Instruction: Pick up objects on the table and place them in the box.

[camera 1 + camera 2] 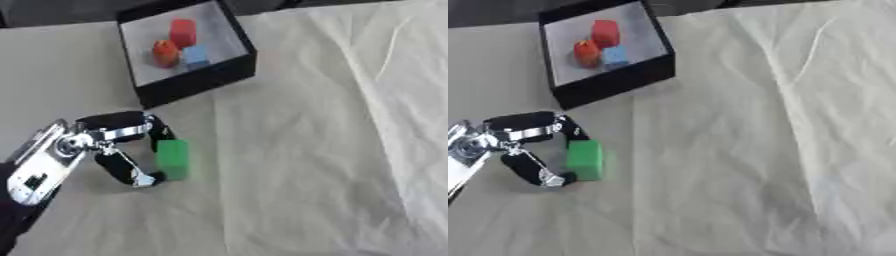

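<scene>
Three small things lay inside the black box [194, 82] at about eleven o'clock on the table: a red block [182, 32], an orange piece [165, 53] and a light blue block [195, 56], close together on its pale floor. No writing or label showed on any of them. At about eight o'clock the left hand [118, 145] had its fingers and thumb curled around a green block [171, 159], which seemed to stand upright on the cloth, though whether it was lifted was hard to tell. A cream cloth [315, 150], creased at the right, covered the table.
</scene>
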Available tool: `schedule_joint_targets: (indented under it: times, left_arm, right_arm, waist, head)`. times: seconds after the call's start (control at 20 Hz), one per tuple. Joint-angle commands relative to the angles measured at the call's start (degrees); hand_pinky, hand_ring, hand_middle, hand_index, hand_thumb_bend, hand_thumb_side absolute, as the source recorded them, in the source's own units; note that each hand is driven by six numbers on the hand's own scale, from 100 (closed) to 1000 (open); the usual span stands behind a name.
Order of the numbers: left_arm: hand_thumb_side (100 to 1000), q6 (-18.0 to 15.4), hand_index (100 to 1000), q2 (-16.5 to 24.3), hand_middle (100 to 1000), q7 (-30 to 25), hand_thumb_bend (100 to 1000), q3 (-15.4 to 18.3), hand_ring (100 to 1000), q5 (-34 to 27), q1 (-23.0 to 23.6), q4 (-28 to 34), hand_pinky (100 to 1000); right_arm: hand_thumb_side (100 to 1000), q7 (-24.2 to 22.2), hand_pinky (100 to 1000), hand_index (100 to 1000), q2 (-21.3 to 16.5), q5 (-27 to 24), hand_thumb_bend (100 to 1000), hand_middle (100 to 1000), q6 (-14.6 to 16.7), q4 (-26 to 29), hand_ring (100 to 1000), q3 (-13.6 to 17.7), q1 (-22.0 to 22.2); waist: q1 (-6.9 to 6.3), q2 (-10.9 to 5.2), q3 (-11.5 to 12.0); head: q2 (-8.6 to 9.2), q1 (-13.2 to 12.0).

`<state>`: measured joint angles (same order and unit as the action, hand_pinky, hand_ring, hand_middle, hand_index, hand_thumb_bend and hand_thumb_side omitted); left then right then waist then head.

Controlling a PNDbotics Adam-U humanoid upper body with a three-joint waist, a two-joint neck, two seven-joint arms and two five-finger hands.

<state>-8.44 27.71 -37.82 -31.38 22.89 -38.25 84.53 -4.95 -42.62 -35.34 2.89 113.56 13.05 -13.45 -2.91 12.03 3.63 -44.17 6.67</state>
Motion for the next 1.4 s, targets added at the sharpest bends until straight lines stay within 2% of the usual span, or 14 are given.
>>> schedule_joint_targets:
  times: [0.05,0.45,0.8,1.05,1.2,1.4]
  left_arm:
    - [195,-0.7,607,2.2,319,0.7,100,1.5,562,-1.0,-0.5,2.0,768]
    - [181,-2.9,606,7.6,319,3.3,100,2.7,557,-4.6,-3.2,6.9,758]
    - [156,-3.9,596,15.5,311,8.7,100,7.1,552,-10.2,-8.2,12.4,758]
    - [161,-6.0,585,16.5,302,10.7,100,9.4,542,-14.1,-12.9,8.0,751]
    - [173,-7.6,586,15.4,303,9.3,100,10.6,541,-16.4,-15.7,4.3,751]
    - [190,-8.1,584,13.4,299,6.4,100,11.9,541,-19.5,-18.9,-0.7,750]
  right_arm:
    - [526,0.2,1000,781,-1.4,0.2,100,651,0.0,1.0,759,0.8,-0.2]
    - [527,0.2,1000,782,-1.7,-0.1,100,652,0.2,1.0,759,0.8,-0.3]
    - [529,0.5,1000,783,-2.6,-1.3,100,656,1.5,1.0,761,0.9,-1.4]
    - [529,0.6,1000,783,-2.8,-2.3,100,656,2.0,1.0,761,0.7,-2.4]
    - [528,0.8,1000,783,-2.7,-2.5,100,656,2.1,1.0,760,0.8,-2.6]
    - [529,0.7,1000,782,-2.6,-2.5,100,656,2.2,1.0,760,0.8,-3.1]
  waist:
    - [-0.25,-1.65,0.1]
    - [-0.37,-1.65,0.0]
    - [-0.12,-1.23,-0.7]
    - [0.25,-0.88,-1.4]
    - [0.4,-0.6,-1.6]
    - [0.55,0.03,-2.1]
  head:
    - [0.05,0.0]
    - [0.05,0.0]
    - [0.05,-1.0]
    - [0.05,-1.8]
    - [0.05,-2.3]
    - [0.28,-3.5]
